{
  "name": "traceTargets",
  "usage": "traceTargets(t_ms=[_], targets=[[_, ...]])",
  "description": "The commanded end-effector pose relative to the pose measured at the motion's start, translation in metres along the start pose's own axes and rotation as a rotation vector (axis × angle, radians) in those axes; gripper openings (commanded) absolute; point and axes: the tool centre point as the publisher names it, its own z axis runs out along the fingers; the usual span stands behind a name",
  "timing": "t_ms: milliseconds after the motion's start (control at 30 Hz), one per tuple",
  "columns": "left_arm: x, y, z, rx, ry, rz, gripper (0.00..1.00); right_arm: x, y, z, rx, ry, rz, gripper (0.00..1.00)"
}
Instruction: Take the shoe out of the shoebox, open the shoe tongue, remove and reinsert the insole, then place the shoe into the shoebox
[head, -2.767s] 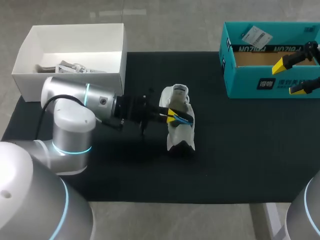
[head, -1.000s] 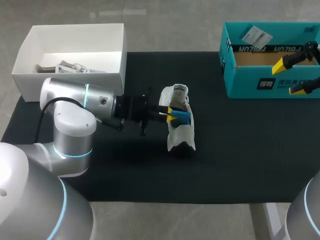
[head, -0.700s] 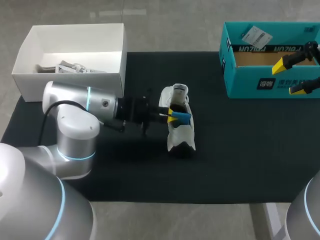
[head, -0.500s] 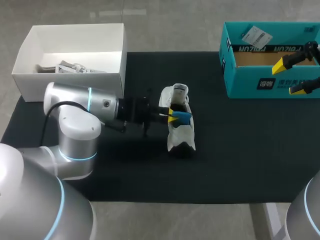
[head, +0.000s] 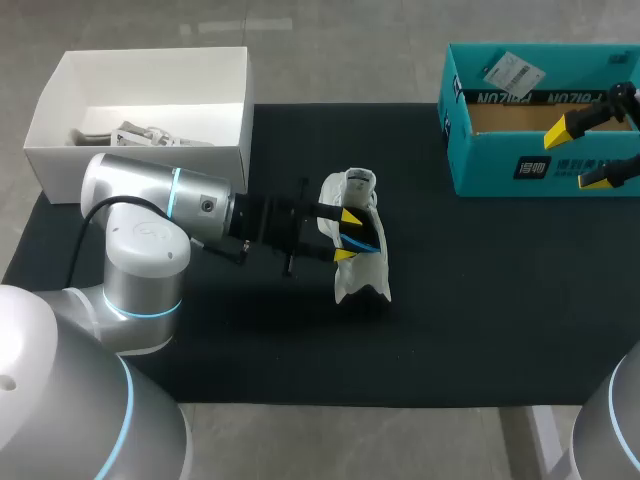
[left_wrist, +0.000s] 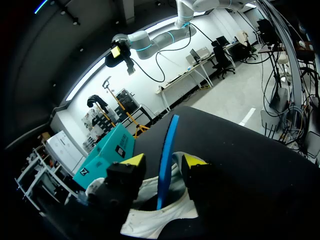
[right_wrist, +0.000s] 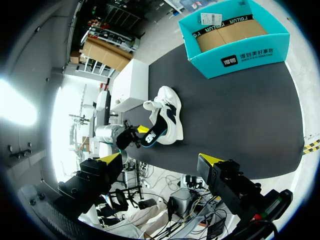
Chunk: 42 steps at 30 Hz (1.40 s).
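Two boxes stand on the black mat. The teal shoebox is far ahead of the right pincer. Inside it, a brown cardboard floor shows, and a white tag lies at its far edge. The white box is beside the left arm, behind the left pincer. It holds a few small grey and white bits, too small to name.

The white shoe stands on the mat right at the left pincer's tips, well apart from the shoebox. A blue insole stands up out of the shoe, between the left pincer's two yellow tips. In the left wrist view the insole has a little gap on each side, so the pincer's fingers are spread and do not squeeze it. Its low end goes down into the shoe.

The left arm lies low and level over the mat, with its pincer pointing sideways at the shoe. The right pincer hangs well away from the shoebox with its fingers wide apart and nothing between them. In the right wrist view the shoe and shoebox lie far ahead of it.
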Motion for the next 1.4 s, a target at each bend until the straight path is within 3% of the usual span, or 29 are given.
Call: traceTargets(t_ms=[33, 833, 1233, 1300, 1400], targets=[[0.002, 0.001, -0.001, -0.029, 0.018, 0.017, 0.0, 0.0, 0.001, 0.001, 0.001, -0.003, 0.002, 1.0], [-0.003, 0.033, 0.019, -0.111, 0.002, 0.069, 0.0, 0.0, 0.001, 0.001, 0.001, -0.003, 0.002, 1.0], [-0.002, 0.02, 0.012, -0.108, 0.026, 0.085, 0.0, 0.0, 0.001, 0.001, 0.001, -0.003, 0.002, 1.0], [-0.001, 0.022, 0.011, -0.121, 0.031, 0.089, 0.33, 0.0, 0.001, 0.001, 0.001, -0.003, 0.002, 1.0], [-0.001, 0.024, 0.011, -0.135, 0.032, 0.097, 0.37, 0.0, 0.001, 0.001, 0.001, -0.003, 0.002, 1.0]])
